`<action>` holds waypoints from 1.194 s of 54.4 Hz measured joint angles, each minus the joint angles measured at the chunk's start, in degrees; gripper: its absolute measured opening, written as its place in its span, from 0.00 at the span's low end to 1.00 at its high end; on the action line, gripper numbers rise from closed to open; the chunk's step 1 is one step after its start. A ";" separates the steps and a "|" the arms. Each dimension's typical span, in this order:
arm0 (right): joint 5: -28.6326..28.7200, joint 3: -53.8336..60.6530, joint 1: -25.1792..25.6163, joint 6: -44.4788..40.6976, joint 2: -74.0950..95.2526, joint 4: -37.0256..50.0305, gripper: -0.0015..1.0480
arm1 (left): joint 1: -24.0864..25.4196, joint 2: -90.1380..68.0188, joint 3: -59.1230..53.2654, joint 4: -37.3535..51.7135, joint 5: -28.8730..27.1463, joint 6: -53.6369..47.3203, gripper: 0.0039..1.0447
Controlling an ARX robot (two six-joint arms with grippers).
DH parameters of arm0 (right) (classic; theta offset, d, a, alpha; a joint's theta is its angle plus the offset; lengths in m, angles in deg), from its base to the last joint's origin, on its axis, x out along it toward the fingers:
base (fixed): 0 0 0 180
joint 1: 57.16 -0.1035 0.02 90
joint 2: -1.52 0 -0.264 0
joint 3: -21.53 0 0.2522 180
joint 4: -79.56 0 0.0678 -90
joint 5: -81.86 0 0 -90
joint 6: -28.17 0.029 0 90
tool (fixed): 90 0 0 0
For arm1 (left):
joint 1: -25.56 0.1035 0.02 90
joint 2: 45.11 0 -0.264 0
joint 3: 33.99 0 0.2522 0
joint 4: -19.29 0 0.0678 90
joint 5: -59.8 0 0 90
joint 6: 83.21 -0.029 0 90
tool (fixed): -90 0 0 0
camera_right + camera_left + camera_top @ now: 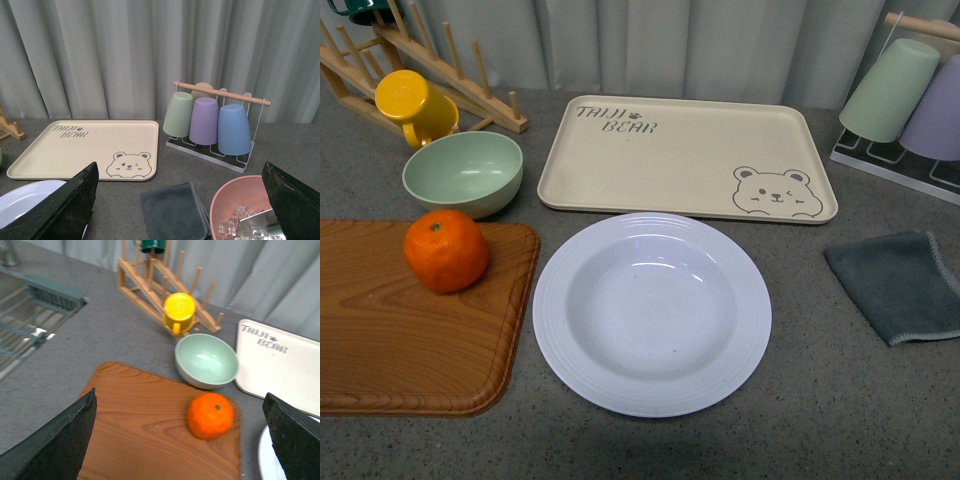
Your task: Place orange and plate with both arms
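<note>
Left wrist view: left claw (179, 393) released, empty.
Orange (210, 415) sits on wooden board (135, 425) between its spread fingers; right claw (180, 165) also released, plate (22, 200) on desk (120, 202) just outside one finger.

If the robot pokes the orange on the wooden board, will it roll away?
Probably: the orange is round and sits loose on the flat wooden board, so a poke could roll it. Its dimpled skin likely isn't very slippery. It looks firm, not floppy.
</note>
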State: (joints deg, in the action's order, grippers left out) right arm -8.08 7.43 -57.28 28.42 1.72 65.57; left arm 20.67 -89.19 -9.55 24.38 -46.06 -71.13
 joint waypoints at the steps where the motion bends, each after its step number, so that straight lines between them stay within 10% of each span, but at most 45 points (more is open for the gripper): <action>1: 0.00 0.00 0.00 0.00 0.00 0.00 0.91 | -0.37 -3.91 1.25 2.49 1.14 0.57 0.94; 26: 0.02 0.00 0.00 0.00 0.00 0.00 0.91 | -5.97 -49.77 19.34 14.38 7.87 3.10 0.94; 65: 0.00 0.00 -0.02 0.00 0.00 0.00 0.91 | -5.20 -61.86 28.94 5.18 10.36 3.45 0.94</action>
State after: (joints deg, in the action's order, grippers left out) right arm -8.08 7.43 -57.30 28.42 1.72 65.57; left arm 15.47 -151.04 19.39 29.56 -35.70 -67.68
